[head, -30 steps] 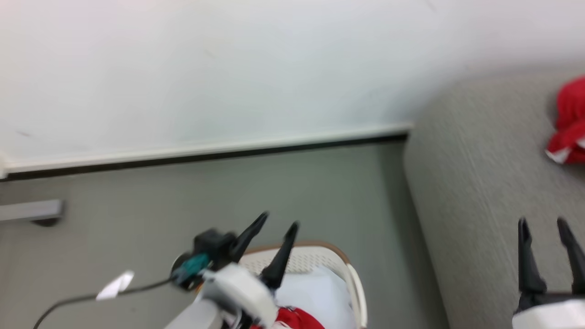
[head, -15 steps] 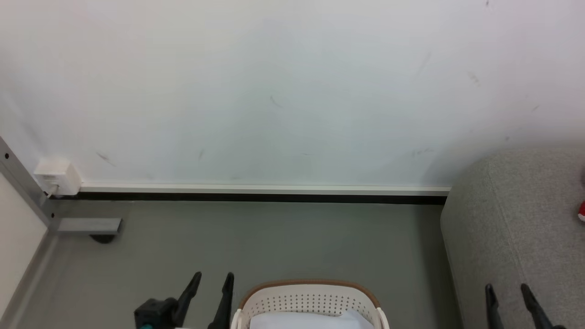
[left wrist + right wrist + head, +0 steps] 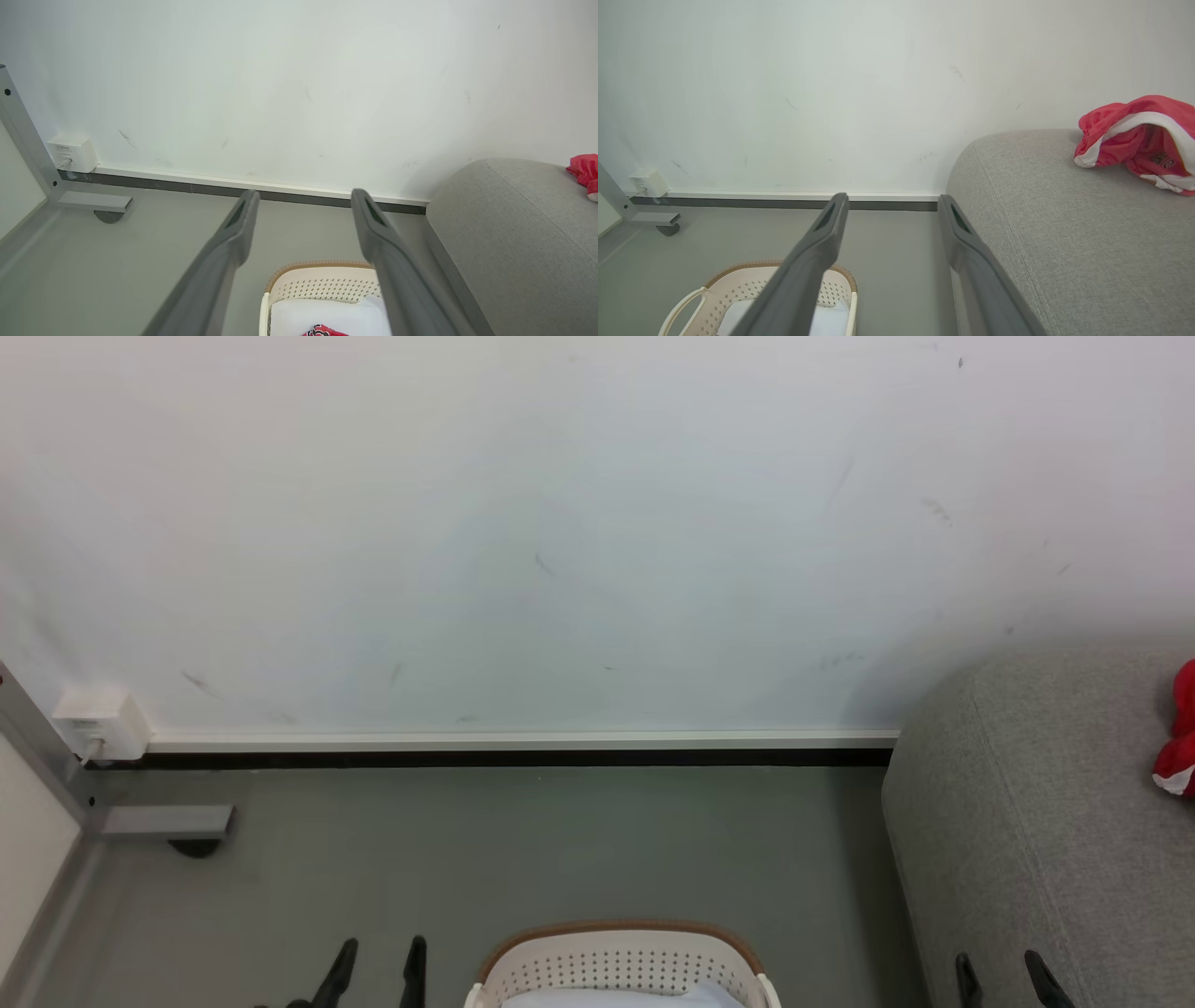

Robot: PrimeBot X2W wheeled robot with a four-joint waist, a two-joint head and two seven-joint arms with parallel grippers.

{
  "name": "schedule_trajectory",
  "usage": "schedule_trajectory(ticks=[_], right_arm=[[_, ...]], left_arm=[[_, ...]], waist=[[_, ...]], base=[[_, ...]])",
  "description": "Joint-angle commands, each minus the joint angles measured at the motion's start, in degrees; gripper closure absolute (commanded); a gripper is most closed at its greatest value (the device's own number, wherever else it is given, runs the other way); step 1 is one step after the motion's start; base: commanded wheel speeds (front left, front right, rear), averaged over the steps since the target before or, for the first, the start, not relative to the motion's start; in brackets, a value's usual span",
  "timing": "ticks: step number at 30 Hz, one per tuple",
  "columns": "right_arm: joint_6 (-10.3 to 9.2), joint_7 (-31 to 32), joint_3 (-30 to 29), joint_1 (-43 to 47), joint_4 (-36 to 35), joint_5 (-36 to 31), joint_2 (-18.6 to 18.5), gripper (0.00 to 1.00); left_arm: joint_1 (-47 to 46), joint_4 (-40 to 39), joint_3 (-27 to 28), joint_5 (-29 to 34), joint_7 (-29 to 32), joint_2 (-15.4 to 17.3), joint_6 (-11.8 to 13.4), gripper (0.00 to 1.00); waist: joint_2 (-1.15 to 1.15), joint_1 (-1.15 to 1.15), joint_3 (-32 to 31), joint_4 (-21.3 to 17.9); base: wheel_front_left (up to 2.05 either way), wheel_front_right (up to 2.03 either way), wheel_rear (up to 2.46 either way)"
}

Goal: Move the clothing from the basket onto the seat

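Note:
The off-white basket (image 3: 616, 957) with its brown rim stands on the floor at the bottom middle of the head view. It holds a white cloth (image 3: 322, 312) and a scrap of red clothing (image 3: 324, 331) at the left wrist view's bottom edge. More red clothing with white trim (image 3: 1134, 135) lies on the grey seat (image 3: 1064, 233), also at the head view's right edge (image 3: 1181, 737). My left gripper (image 3: 381, 957) stands open and empty just left of the basket. My right gripper (image 3: 997, 966) is open and empty in front of the seat's rounded end (image 3: 1027, 821).
A white wall with a pale and dark skirting runs across the back. At the far left are a grey metal frame with a foot (image 3: 168, 821) and a white socket box (image 3: 98, 721). Bare grey floor lies between the basket and the wall.
The head camera has swung and lifted, so more wall shows. My left gripper, earlier tilted over the basket's rim, now stands upright to its left. Both grippers stay open.

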Motion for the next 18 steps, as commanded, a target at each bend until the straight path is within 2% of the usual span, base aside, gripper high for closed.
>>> schedule_trajectory(ticks=[1,9,18], right_arm=[[-0.15,0.0,0.1,0.8,0.3,0.5,-0.1,0.00],[-0.15,0.0,0.3,0.3,0.0,1.0,0.0,0.00],[-0.15,0.0,1.0,-1.1,-1.2,0.3,0.0,0.00]], left_arm=[[0.8,0.3,0.9,0.9,-0.1,-0.3,-0.6,0.00],[0.6,1.2,3.8,3.7,-0.1,-2.1,-3.1,0.00],[0.5,1.3,5.5,5.0,-0.1,-2.8,-4.1,0.00]], waist=[[0.00,0.00,-0.1,-0.1],[0.00,0.00,0.2,-0.1],[0.00,0.00,0.7,-1.1]], base=[[0.00,0.00,0.00],[0.00,0.00,0.00],[0.00,0.00,0.00]])
